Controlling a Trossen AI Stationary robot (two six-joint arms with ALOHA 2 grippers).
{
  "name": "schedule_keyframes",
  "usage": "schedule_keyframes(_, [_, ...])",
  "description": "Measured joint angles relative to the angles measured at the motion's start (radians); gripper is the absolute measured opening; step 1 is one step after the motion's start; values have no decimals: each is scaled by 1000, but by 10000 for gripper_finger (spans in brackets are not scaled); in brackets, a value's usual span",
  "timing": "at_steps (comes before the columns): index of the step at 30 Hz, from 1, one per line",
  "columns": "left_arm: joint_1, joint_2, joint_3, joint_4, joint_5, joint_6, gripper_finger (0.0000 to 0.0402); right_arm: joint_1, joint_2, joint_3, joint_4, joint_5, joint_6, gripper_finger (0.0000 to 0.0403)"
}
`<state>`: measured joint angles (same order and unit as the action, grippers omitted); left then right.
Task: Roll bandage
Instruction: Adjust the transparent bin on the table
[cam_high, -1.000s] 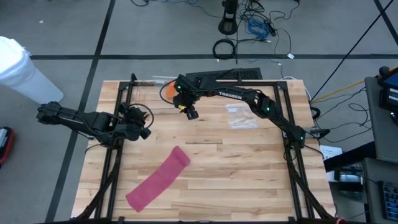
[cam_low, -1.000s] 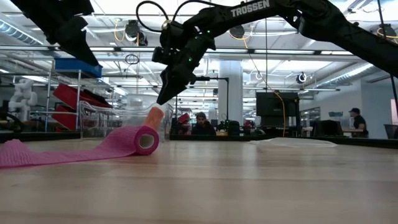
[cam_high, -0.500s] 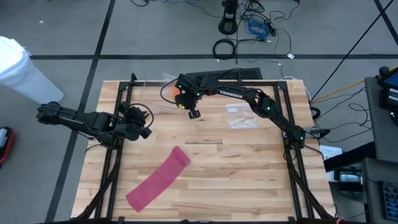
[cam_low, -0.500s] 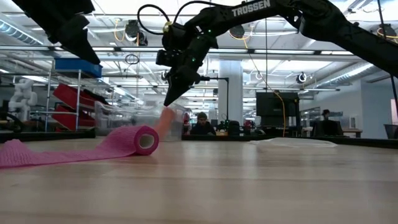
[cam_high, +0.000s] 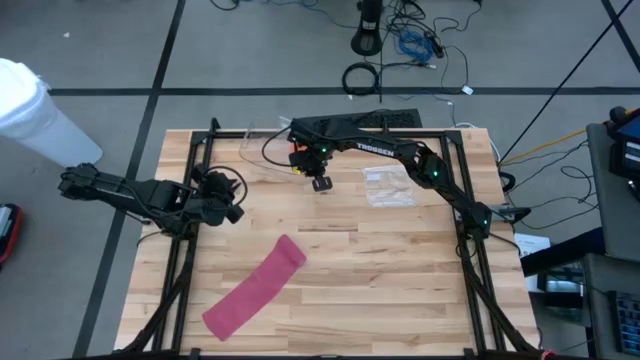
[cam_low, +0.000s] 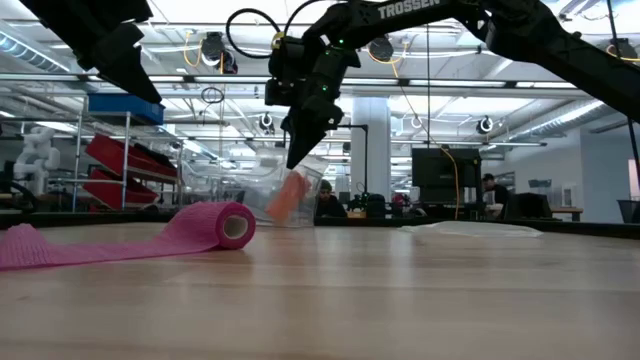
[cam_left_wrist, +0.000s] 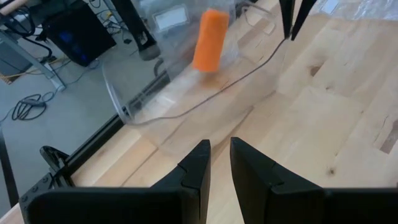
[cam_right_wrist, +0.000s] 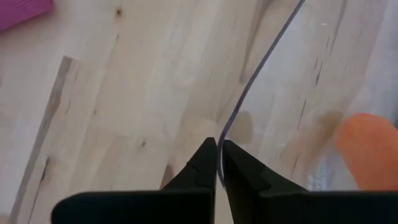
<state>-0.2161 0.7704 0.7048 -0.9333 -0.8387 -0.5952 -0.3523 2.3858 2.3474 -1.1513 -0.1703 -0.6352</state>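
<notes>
The right gripper (cam_high: 321, 184) is held above the far middle of the table, and its two fingers (cam_right_wrist: 208, 163) are pressed together on the thin rim of a clear plastic container (cam_left_wrist: 186, 81). In the right wrist view the rim's edge is seen running straight into the narrow slit between the fingers. The container is standing on the wood, as shown in the low view, below the gripper (cam_low: 298, 155). An orange roll (cam_low: 289, 194) is seen inside it (through the clear wall), lying aslant; in the left wrist view the same roll (cam_left_wrist: 209, 40) is shown upright against the container's wall.

The left gripper (cam_high: 233, 212) is kept at the left side of the table, away from the container. In its own wrist view its fingers (cam_left_wrist: 194, 171) are seen standing close with a narrow gap between them, and nothing is held there.

The pink bandage (cam_high: 256, 287) is laid on the wooden table (cam_high: 400, 290) in the near left part, well apart from both grippers. It is mostly unrolled into a flat strip, with only a small rolled end (cam_low: 230, 226) left at its far tip, towards the table's middle. A clear plastic wrapper (cam_high: 387, 187) is left lying flat just beside the right gripper, on its right.
</notes>
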Motion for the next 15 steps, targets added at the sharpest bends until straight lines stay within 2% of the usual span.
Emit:
schedule_keyframes(10, [0, 0, 0, 8, 1, 0, 68, 1, -73, 1, -89, -6, 35, 2])
schedule_keyframes(15, [0, 0, 0, 11, 1, 0, 68, 1, -87, 1, -17, 16, 120, 2])
